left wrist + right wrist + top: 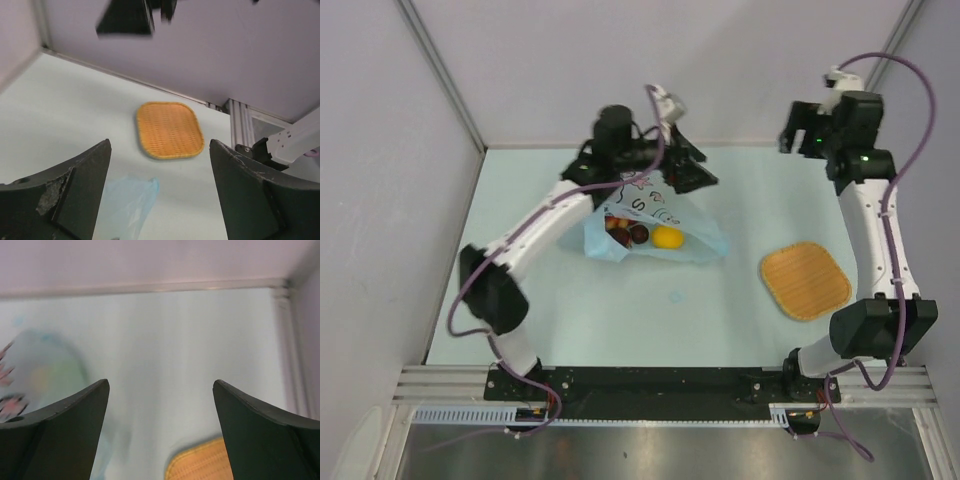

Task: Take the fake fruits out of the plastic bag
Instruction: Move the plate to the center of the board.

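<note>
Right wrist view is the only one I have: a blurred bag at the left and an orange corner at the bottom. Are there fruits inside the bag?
Observer: Yes. From above, a yellow fruit and a dark red fruit lie in the plastic bag.
Operator: Is any fruit on the orange thing?
Observer: No. It is an orange woven tray, and it carries no fruit.
Operator: And the left gripper, does it hold something?
Observer: No. The left gripper is open with nothing between its fingers, above the far side of the bag.
</note>
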Motion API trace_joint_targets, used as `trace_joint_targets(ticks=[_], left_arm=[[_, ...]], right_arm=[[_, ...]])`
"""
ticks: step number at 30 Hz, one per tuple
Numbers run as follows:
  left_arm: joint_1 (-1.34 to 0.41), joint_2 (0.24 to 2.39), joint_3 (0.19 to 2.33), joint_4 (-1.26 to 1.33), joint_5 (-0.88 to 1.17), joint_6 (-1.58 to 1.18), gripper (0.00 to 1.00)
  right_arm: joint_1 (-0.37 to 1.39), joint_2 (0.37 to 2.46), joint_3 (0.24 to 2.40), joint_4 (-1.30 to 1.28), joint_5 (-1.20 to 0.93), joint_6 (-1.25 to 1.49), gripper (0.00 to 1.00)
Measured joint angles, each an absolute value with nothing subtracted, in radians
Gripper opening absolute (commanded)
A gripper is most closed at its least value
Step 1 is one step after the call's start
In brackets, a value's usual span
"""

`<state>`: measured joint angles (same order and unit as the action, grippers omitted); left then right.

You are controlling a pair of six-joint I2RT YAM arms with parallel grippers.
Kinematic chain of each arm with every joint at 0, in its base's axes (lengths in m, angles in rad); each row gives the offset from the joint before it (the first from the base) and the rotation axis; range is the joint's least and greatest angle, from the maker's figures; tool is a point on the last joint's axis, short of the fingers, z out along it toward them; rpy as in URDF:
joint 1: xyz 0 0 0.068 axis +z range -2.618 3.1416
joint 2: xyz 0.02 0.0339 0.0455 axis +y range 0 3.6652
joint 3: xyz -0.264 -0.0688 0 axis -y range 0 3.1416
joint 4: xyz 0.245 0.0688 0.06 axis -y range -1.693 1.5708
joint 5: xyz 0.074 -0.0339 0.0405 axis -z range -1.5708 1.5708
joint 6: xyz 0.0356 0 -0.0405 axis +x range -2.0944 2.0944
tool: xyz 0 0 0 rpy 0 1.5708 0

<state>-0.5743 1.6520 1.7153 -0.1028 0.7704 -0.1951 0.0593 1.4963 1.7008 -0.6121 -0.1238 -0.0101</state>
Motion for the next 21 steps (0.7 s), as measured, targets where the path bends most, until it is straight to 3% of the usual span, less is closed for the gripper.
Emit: trace_joint_targets(ticks=[6,12,21], left_arm=[[-0.731,2.060,1.777,0.119,0.810,-0.393,0.77],[-0.841,2.314,1.775,0.265,0.776,-0.630,0.74],[-0.863,2.513,1.843,0.422,0.701,-0.842,0.71]], right_arm=[[-0.199,1.482,1.662,-0.581,-0.038,0.130,0.89],[-0.188,1.379,1.538,-0.595,-0.060,0.160,0.89],[-0.197,1.328,1.468,-0.617,-0.105,0.165,0.89]])
